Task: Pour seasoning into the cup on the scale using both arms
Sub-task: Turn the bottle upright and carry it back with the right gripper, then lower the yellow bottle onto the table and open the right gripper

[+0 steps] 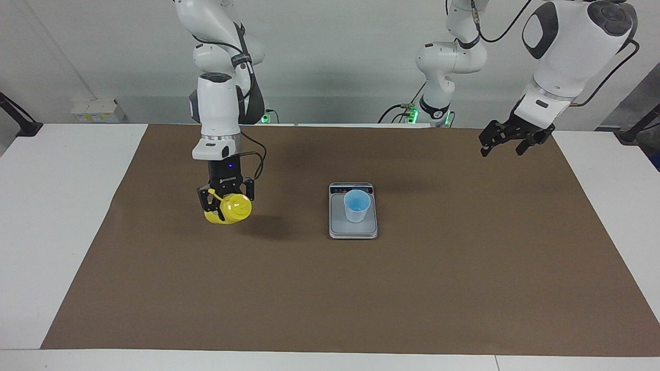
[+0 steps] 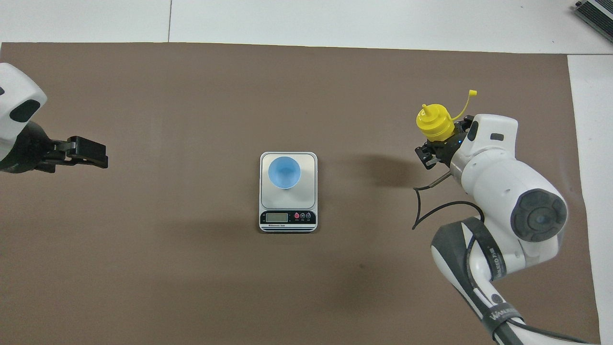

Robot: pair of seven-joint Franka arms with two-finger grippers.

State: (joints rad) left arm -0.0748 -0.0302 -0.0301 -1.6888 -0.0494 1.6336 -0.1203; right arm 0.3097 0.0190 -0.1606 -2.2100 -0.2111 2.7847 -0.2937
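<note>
I log: seasoning bottle, yellow, clamped in right tool, lifted over the brown mat toward the right arm's end of the surface. Cup, light blue, upright on scale at mat centre. Left tool, fingers apart, waits over the mat's other end.

White jointed arms, grey patches, black cables
</note>
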